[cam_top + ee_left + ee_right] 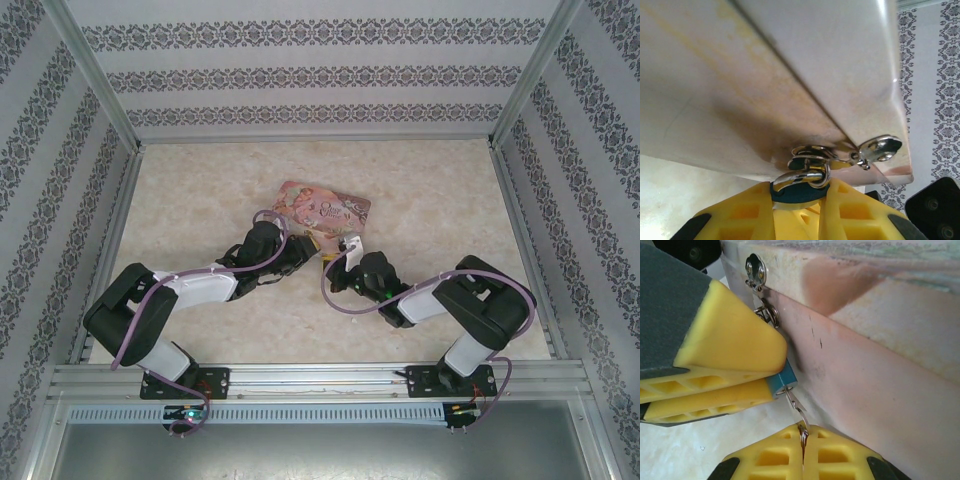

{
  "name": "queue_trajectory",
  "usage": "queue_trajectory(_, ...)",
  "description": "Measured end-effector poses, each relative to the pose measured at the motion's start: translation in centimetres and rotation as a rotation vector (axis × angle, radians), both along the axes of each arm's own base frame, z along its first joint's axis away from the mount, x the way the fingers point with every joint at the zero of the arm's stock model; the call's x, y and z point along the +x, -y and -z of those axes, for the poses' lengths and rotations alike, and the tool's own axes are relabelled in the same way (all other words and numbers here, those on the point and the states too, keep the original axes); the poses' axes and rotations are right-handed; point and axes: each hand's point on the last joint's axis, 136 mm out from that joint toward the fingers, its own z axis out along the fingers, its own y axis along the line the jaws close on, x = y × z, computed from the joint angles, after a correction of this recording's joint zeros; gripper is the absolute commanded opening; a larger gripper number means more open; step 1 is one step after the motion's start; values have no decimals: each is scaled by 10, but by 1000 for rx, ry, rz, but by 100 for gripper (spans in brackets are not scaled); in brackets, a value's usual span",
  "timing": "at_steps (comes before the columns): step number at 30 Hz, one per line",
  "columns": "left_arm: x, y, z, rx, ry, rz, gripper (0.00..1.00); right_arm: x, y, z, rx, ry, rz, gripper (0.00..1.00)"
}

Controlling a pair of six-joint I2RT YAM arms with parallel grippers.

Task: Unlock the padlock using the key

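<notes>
The padlock [801, 192], with a teal body and a silver shackle, hangs from the hasp ring on the pink tin [322, 210]. My left gripper [800, 189] is shut on the padlock's body, which in the right wrist view pokes out of the left gripper's yellow fingers [730, 347] as a teal end [785, 379]. My right gripper [803, 434] is shut on the ring at the head of the small metal key [796, 405], and the key's tip sits in the keyhole at that teal end. In the top view the left gripper [298, 252] and right gripper [352, 250] meet at the tin's near edge.
The tin's side wall [875, 390] stands close beyond both grippers. Its round hasp plate [881, 147] is riveted near the corner. Patterned walls [60, 180] and metal rails enclose the beige table [450, 200].
</notes>
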Motion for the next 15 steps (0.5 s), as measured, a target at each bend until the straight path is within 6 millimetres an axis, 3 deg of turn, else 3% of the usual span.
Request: queue_trajectory(15, 8, -12, -6, 9, 26, -51, 21, 15, -19, -11, 79, -37, -60, 0)
